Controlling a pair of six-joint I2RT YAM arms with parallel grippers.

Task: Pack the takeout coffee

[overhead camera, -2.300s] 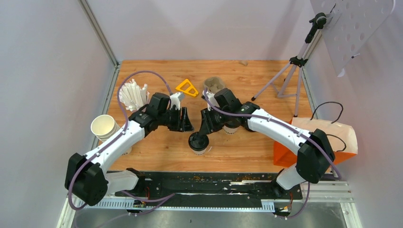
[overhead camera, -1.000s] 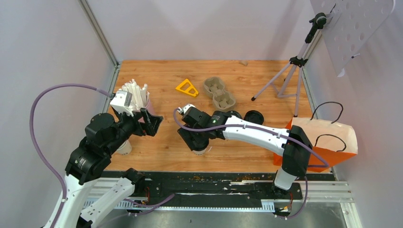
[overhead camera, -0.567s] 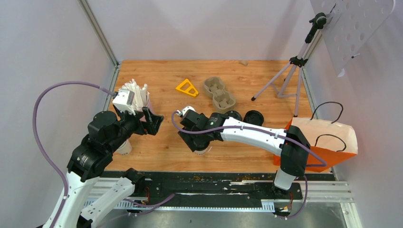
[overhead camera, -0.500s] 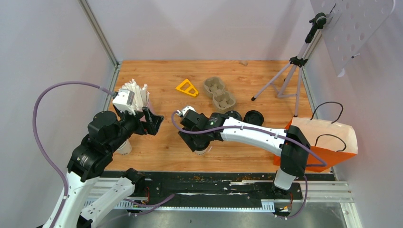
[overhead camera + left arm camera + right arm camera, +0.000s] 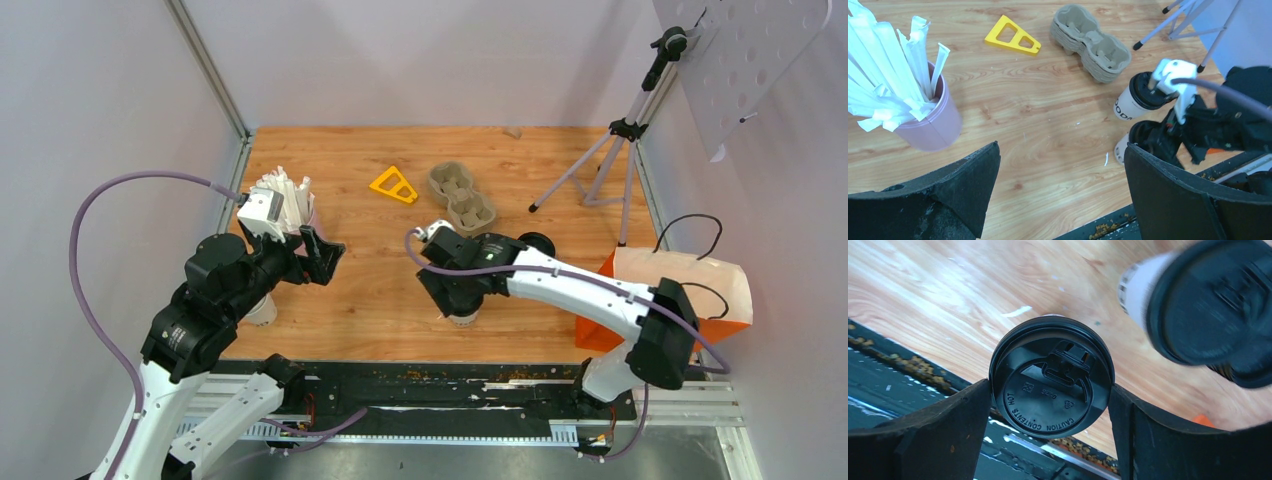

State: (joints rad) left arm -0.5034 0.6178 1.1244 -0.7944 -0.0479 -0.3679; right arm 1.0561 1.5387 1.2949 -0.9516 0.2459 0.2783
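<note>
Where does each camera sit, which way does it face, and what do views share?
Top external: above, behind the robot, looking down on the table; left arm, right arm show.
Left wrist: faces forward-down through the open left gripper toward the straw cup and pulp carrier.
Right wrist: straight down; right gripper clamps the lidded cup.
Shared: that cup appears in all three.

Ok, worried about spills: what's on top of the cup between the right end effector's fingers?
A round black lid with a sip flap covers the cup completely, so whether any coffee is inside cannot be seen.
</note>
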